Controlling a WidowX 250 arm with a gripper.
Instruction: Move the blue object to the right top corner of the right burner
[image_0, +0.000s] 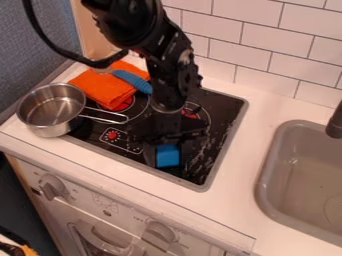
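White toy oven front with round knobs (133, 210), nearest the viewer; behind it, the pale countertop (237, 175), with a grey sink basin (266, 172) set at its right. Left of the sink lies the black stovetop with a grey rim (226, 105), which carries the right burner (193, 115), partly covered by my black arm (170, 75). A shiny metal saucepan with a wire handle (50, 111) sits at the stovetop's left edge; a folded orange cloth (100, 87) lies at the back left, with a ribbed blue handle (133, 80) across it.

Smallest, and central to the coming move: the blue block (167, 156), over the front part of the stovetop. It lies directly at the lower end of my black gripper (167, 163) — between the jaws, not off to one side. Whether these are closed on it or merely around it, I cannot tell; nor can I tell its long axis, for my own body hides its upper part. The target corner lies from the block toward the tiled wall and somewhat to the right. I judge that a secure grip comes first — then a short carry up and back, past the burner's centre.
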